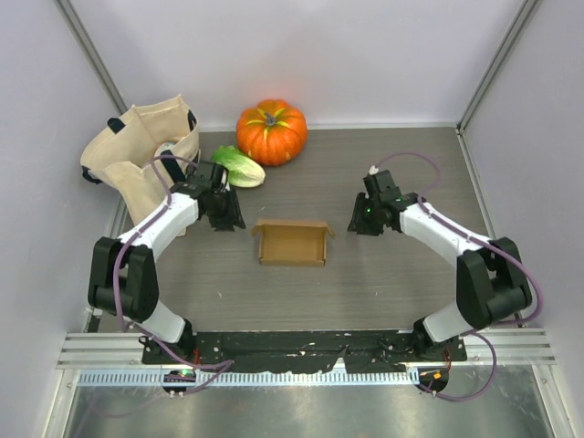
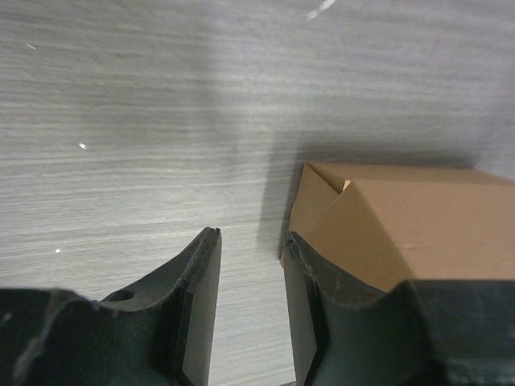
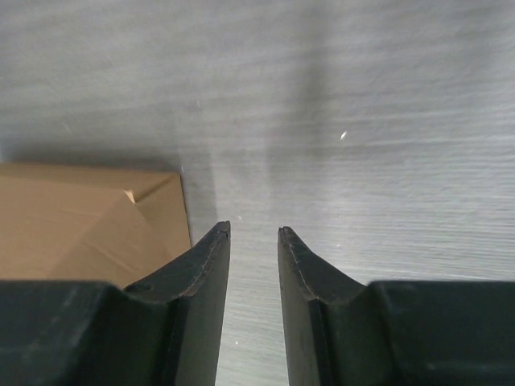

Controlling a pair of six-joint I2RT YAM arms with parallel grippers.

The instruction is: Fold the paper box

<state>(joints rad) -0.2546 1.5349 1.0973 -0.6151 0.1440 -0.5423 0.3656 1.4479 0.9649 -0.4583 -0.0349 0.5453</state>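
The paper box is tan-brown cardboard, folded into a small shallow open tray at the table's middle. My left gripper hovers just left of the box, open and empty; in the left wrist view the box's folded end sits beside the right finger, apart from it. My right gripper hovers just right of the box, open and empty; in the right wrist view the box's corner lies left of the left finger.
An orange pumpkin stands at the back. A green leafy vegetable lies beside it. A beige canvas tote bag stands at the back left, behind my left arm. Grey walls enclose the table.
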